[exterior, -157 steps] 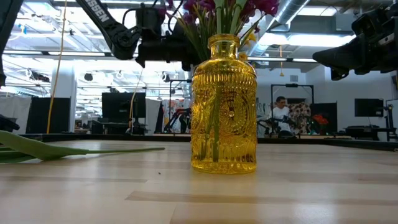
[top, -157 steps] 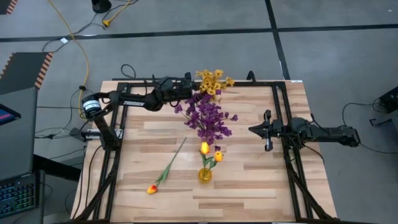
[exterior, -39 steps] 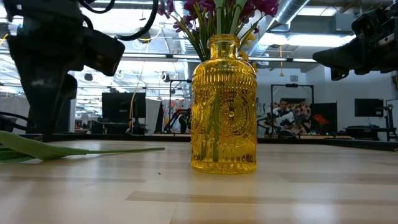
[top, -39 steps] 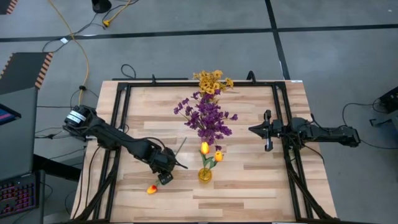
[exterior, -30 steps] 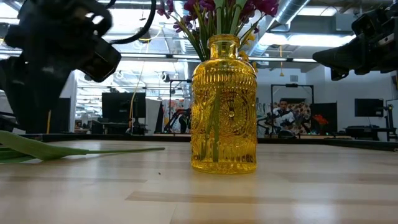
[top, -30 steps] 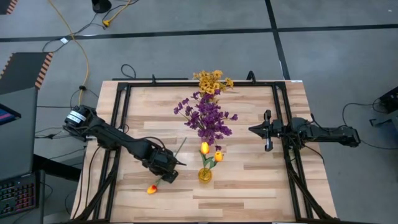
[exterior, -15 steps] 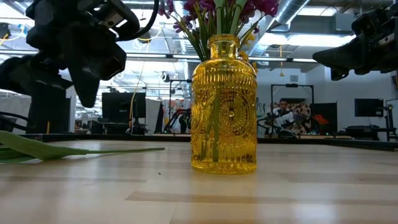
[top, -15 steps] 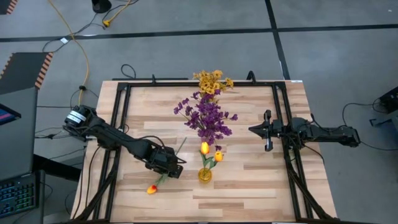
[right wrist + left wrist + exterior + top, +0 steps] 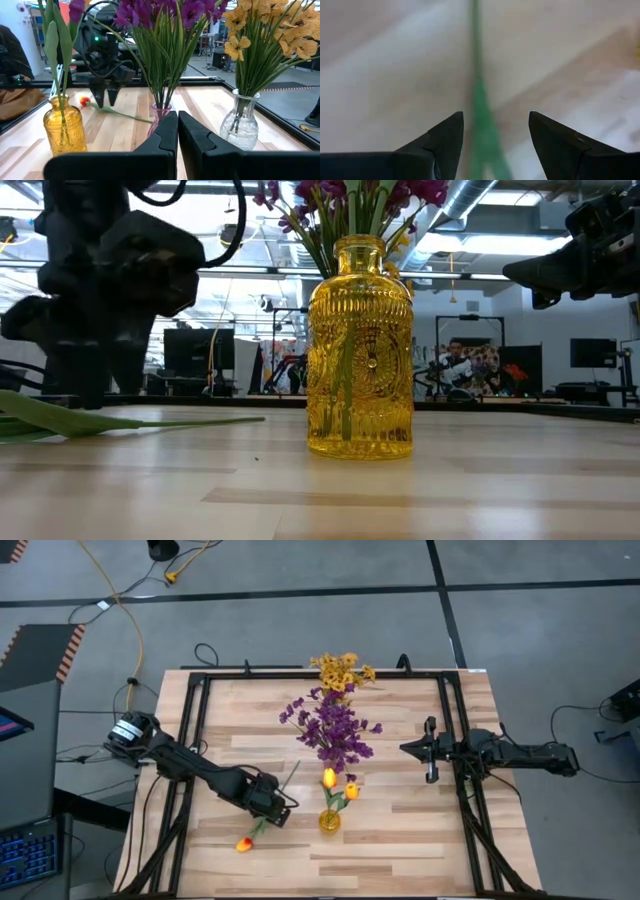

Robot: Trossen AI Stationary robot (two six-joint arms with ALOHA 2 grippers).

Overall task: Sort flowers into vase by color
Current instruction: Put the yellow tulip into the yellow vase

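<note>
One yellow-orange tulip (image 9: 244,844) lies flat on the table, its green stem (image 9: 283,787) running toward the far right. My left gripper (image 9: 278,810) stands over the middle of that stem, pointing down and open. In the left wrist view its fingertips (image 9: 495,114) stand on either side of the stem and leaf (image 9: 479,105) without touching. The yellow glass vase (image 9: 329,821) holds two tulips (image 9: 329,777). Purple blossoms (image 9: 335,730) stand in a pink vase (image 9: 161,114), and small yellow blooms (image 9: 342,670) in a clear vase (image 9: 243,125). My right gripper (image 9: 405,749) waits shut at the table's right.
The three vases stand in a row down the table's middle, and the yellow vase (image 9: 360,350) is just right of my left gripper. A black frame (image 9: 196,730) runs along the table's left, far and right edges. Bare wood lies near the front edge. People show in the room behind.
My left gripper has moved from the far side of the table, near the yellow blooms, to over the lying tulip's stem. It has also tipped from slanting to pointing straight down and come lower over the stem. The tulip has stayed where it was.
</note>
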